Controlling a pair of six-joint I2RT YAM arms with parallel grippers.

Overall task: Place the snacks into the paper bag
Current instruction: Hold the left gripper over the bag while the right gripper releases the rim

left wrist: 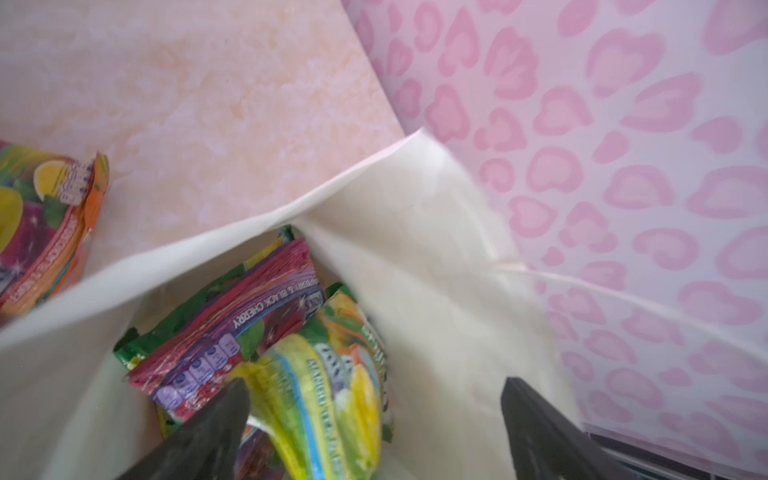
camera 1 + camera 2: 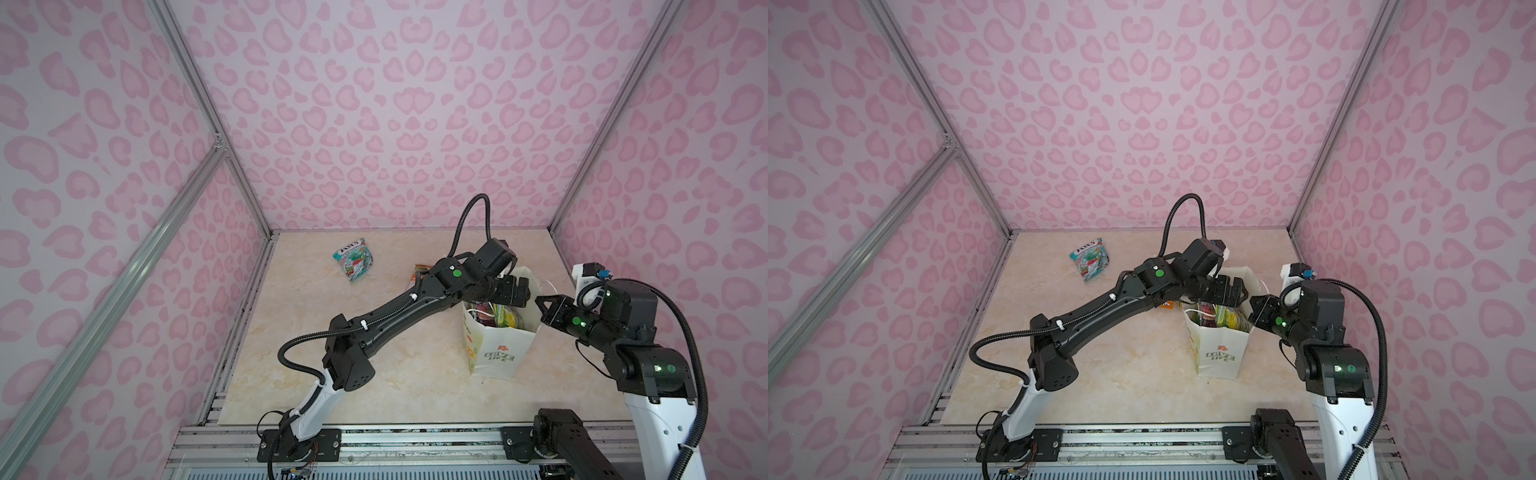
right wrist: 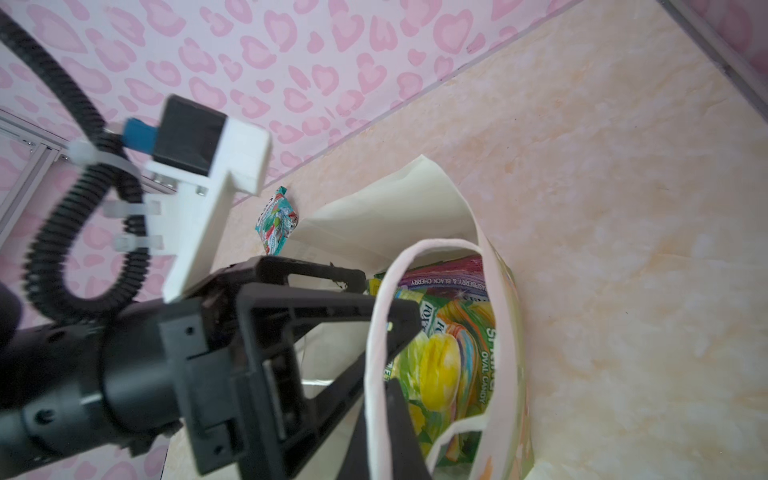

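Left gripper (image 1: 374, 386) stood spread wide over paper bag (image 2: 498, 353), snacks (image 2: 498, 316) lay inside, right gripper (image 2: 541, 300) was pressed together beside rim, teal pouch (image 2: 353, 260) lay on desk (image 2: 395, 374).

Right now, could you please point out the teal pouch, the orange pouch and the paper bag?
teal pouch (image 2: 353, 261): in a top view, middle of its printed face.
orange pouch (image 1: 45, 224): in the left wrist view, its printed face.
paper bag (image 2: 488, 345): in a top view, bare white front wall.

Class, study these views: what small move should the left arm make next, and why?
Probably lift the left end effector clear of the bag: it is open and empty above the bag's mouth, while the orange pouch and teal pouch lie outside.
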